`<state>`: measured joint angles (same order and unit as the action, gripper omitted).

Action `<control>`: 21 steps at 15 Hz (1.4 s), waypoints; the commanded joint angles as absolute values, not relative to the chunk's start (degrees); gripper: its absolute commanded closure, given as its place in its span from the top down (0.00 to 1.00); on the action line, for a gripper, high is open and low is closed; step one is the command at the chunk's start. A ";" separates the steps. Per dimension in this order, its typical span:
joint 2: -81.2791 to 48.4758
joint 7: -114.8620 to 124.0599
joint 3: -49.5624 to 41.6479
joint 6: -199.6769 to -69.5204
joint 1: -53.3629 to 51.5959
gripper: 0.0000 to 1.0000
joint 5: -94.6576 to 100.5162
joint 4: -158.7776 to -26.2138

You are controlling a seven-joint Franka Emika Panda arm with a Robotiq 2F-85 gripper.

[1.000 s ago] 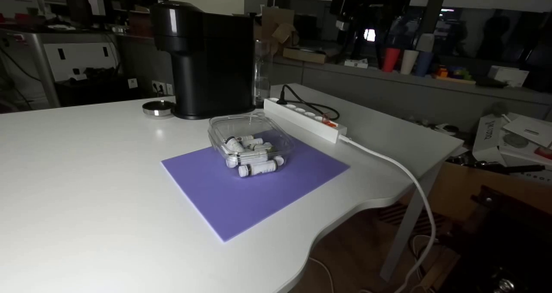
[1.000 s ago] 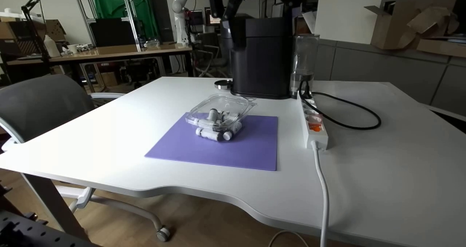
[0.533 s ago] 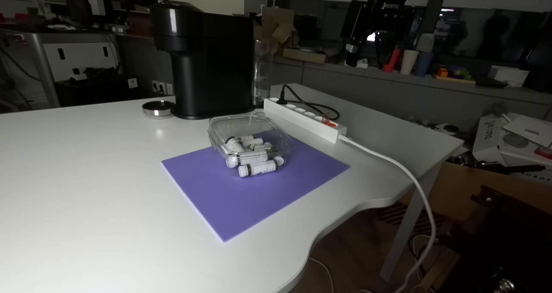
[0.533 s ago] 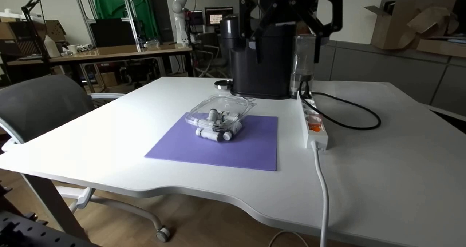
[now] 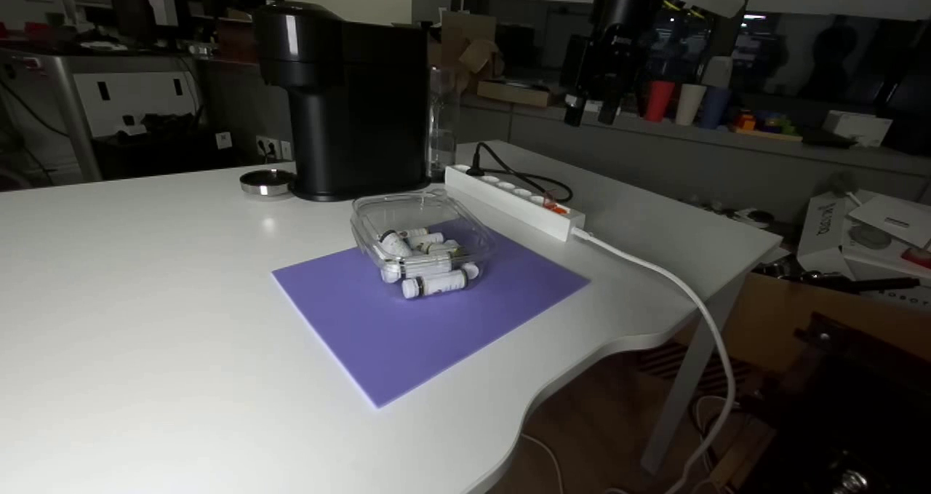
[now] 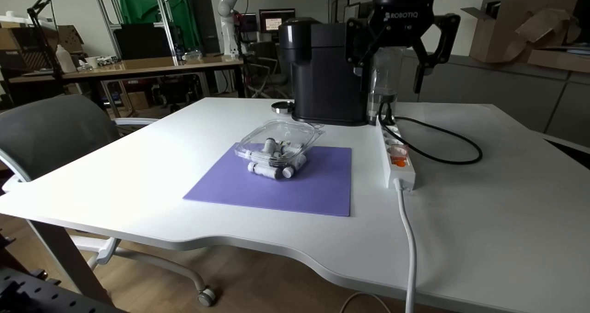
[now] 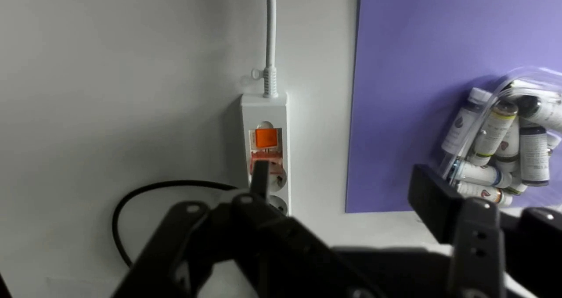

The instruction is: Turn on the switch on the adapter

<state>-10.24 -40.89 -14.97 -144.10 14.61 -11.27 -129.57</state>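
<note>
The adapter is a long white power strip on the table, seen in both exterior views (image 5: 509, 201) (image 6: 402, 182) and the wrist view (image 7: 263, 109). Its orange switch (image 7: 266, 138) is at the cable end, with a clear reddish flap (image 7: 268, 156) beside it; the switch also shows in an exterior view (image 6: 399, 162). My gripper (image 7: 343, 184) is open and empty, high above the table, pointing down; it also shows in both exterior views (image 5: 590, 114) (image 6: 392, 86). In the wrist view its left finger (image 7: 260, 177) overlaps the strip's sockets and its right finger is over the purple mat.
A black coffee machine (image 5: 364, 108) with a clear water tank (image 6: 383, 78) stands at the strip's far end. A black cable (image 6: 442, 158) is plugged in there. A clear box of small bottles (image 6: 281, 140) sits on the purple mat (image 6: 304, 188). A white cable (image 6: 410, 239) runs off the table edge.
My gripper has come down into fuller view. In an exterior view it has moved right, toward above the power strip. Its fingers stay apart. The objects on the table have not moved.
</note>
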 commanded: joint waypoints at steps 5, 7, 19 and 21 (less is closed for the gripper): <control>-19.37 -40.70 -12.78 -139.03 19.36 0.25 -6.62 -117.35; -20.29 -40.52 -12.50 -138.47 19.92 0.11 -5.35 -116.44; -22.15 -38.96 -10.80 -142.81 19.93 0.00 -3.51 -118.83; -23.34 -38.53 -10.44 -144.50 19.97 0.00 -3.30 -118.81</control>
